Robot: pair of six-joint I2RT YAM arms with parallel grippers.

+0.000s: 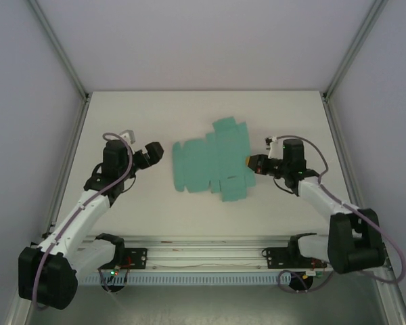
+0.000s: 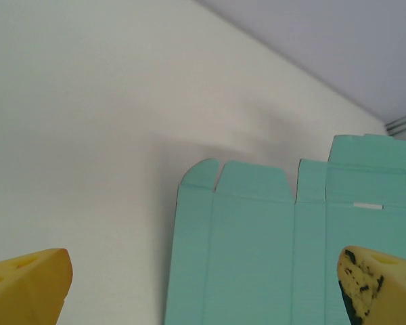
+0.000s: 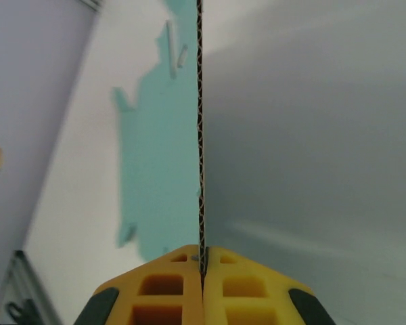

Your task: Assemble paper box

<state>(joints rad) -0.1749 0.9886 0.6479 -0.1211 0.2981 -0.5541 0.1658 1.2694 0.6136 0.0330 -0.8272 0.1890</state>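
Note:
The paper box (image 1: 210, 162) is a flat teal die-cut sheet with flaps, held up above the white table (image 1: 142, 115) near its middle. My right gripper (image 1: 252, 162) is shut on the sheet's right edge. In the right wrist view the yellow fingers (image 3: 169, 284) pinch the card, whose corrugated edge (image 3: 200, 135) runs straight up from my right gripper (image 3: 203, 261). My left gripper (image 1: 155, 150) hovers just left of the sheet, open. Its yellow fingers (image 2: 27, 284) stand wide apart in the left wrist view, with the sheet (image 2: 257, 250) ahead between them, untouched.
Grey walls and aluminium posts (image 1: 61, 54) enclose the table on three sides. A metal rail (image 1: 203, 254) with the arm bases runs along the near edge. Bare table surface lies behind and to the left of the sheet.

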